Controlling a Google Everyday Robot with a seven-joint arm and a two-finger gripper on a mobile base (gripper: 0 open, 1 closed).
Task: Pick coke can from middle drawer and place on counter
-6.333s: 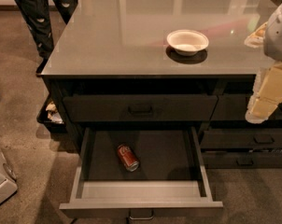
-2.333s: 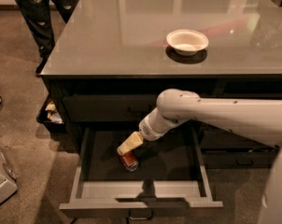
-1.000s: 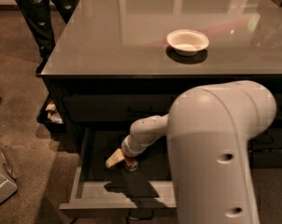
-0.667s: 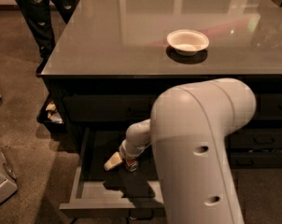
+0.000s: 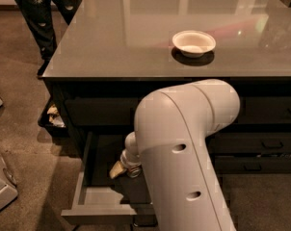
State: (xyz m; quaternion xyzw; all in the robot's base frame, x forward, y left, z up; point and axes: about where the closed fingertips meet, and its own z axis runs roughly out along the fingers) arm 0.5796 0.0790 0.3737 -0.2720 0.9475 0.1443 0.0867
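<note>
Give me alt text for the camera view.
The robot's white arm fills the foreground, its hand down inside the open middle drawer; the top of the coke can shows at its fingers. A white bowl sits on the grey counter above.

- A white bowl (image 5: 193, 42) sits upright on the tabletop (image 5: 126, 37), toward its right.
- A person's legs (image 5: 42, 13) in dark trousers stand by its far left corner.
- A dark bin (image 5: 43, 122) of crumpled litter sits left of the gripper (image 5: 124, 166), which is low in the middle drawer (image 5: 95, 197).

Single view, high up, angled down over the counter (image 5: 136, 37) front and the open middle drawer (image 5: 95, 196). White arm (image 5: 184, 143) close to lens, filling lower centre. Gripper (image 5: 120, 167) down inside the drawer.
</note>
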